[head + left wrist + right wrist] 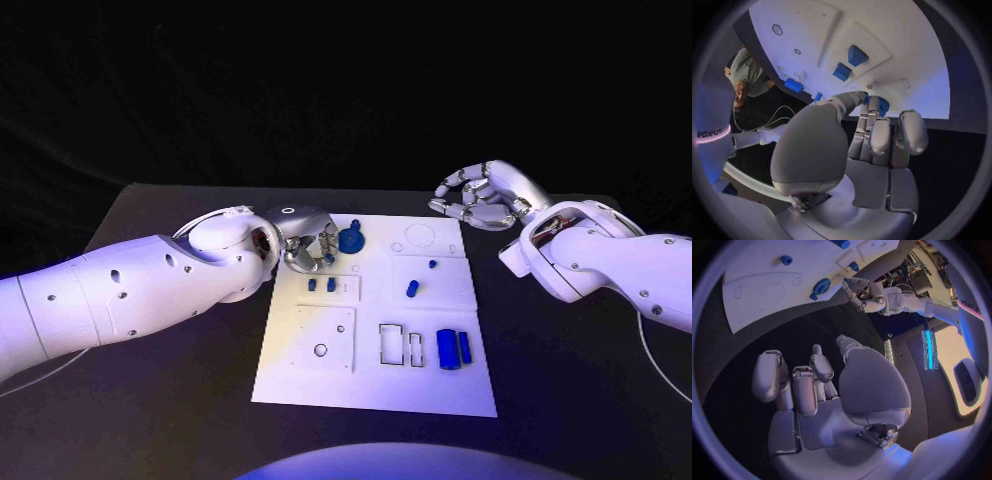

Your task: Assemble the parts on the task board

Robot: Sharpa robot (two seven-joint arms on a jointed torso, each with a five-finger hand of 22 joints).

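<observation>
1. The task board (378,385) lies flat in the middle of the black table (159,420). Blue parts sit on it: a round flat part (353,240) at the far left, two small blocks (322,285) just nearer, a small peg (413,289) near the middle, and two cylinders (456,349) side by side at the near right.
2. The left hand (307,248) sits at the board's far left edge, fingers curled beside the round part. In the left wrist view something blue (882,105) shows behind its fingertips (868,106); whether it is pinched or merely behind, I cannot tell.
3. The right hand (483,197) hovers off the board's far right corner, fingers curled in on nothing.
4. The parts look small, stiff, light and smooth, probably slippery for metal fingers. A pinch across the round part's rim, or across a cylinder's middle, seems safest.
5. The right wrist view shows the round part (821,287) close to the left hand's (859,290) fingers from the side. The head view gives the whole layout.
</observation>
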